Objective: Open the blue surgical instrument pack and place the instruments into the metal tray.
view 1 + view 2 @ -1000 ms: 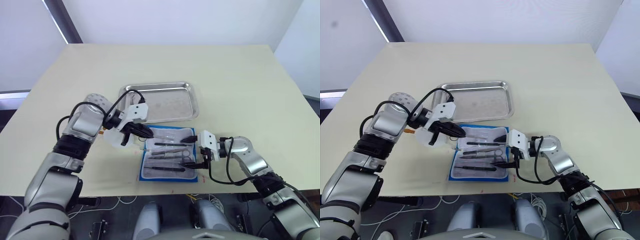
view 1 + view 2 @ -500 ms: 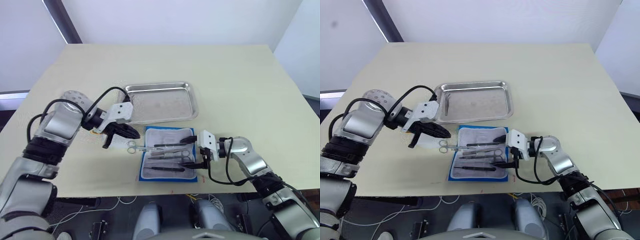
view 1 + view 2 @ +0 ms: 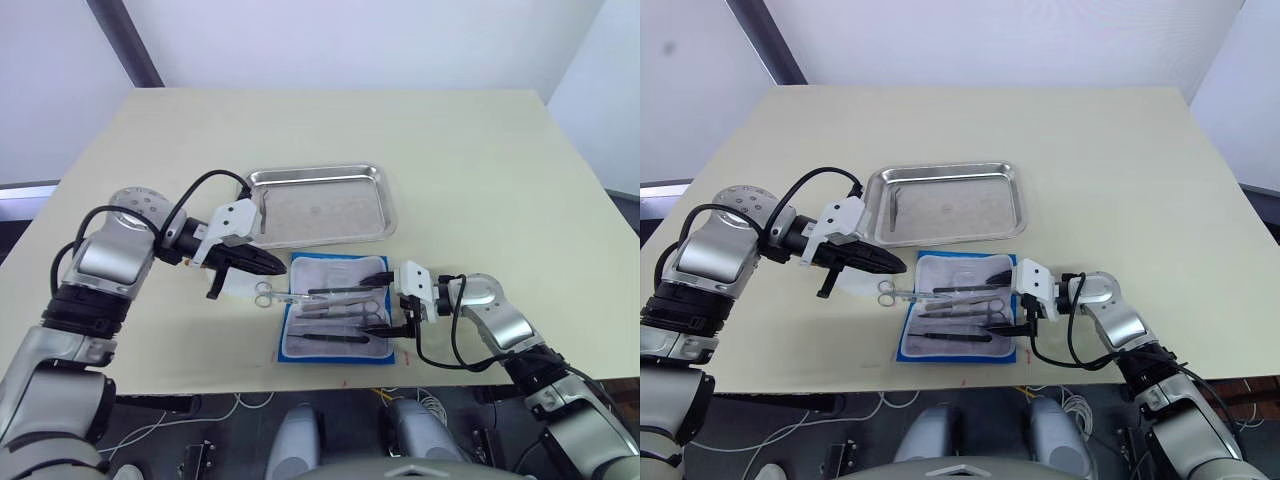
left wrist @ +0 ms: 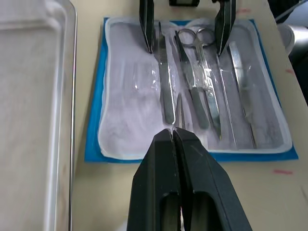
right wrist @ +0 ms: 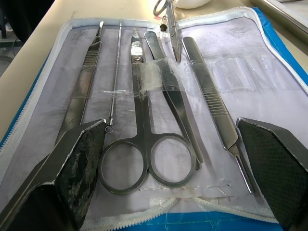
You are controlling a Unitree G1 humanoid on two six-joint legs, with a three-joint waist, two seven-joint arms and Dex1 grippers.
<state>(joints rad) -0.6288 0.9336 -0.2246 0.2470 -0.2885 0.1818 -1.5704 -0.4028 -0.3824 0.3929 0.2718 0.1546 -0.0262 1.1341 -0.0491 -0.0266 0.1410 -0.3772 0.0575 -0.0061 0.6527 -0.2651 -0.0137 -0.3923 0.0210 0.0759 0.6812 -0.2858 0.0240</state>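
Blue fabric instrument pack (image 3: 335, 320) lies open on your beige counter (image 3: 480, 180), just beside the shiny steel tray (image 3: 320, 205). Left end effector (image 4: 174, 136) is pinched shut with nothing in it. Right end effector (image 5: 171, 144) gapes wide over the scissors (image 5: 144, 154).

Bright even light, soft shadows, mild glare on the metal tray (image 3: 318, 205), sharp focus throughout.
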